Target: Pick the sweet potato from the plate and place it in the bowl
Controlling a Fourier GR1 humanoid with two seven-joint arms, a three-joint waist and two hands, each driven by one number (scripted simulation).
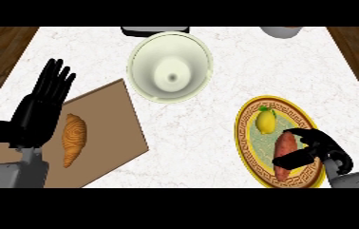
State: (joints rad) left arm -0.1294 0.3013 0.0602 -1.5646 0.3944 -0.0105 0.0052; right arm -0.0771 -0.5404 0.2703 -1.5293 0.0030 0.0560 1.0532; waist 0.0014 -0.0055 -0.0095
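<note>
Sweet potato [284,148] lies on the yellow patterned plate [248,114] at the counter's [196,128] right, just below a lemon [266,121]; the right hand [313,149] curls its fingers and thumb round the potato's lower right side; the left hand [41,104] rests open, fingers up, at the left edge above a cutting board [112,128] bearing a croissant [73,138]; the pale bowl [170,66] stands well apart, upper centre; no writing can be read anywhere.
</note>
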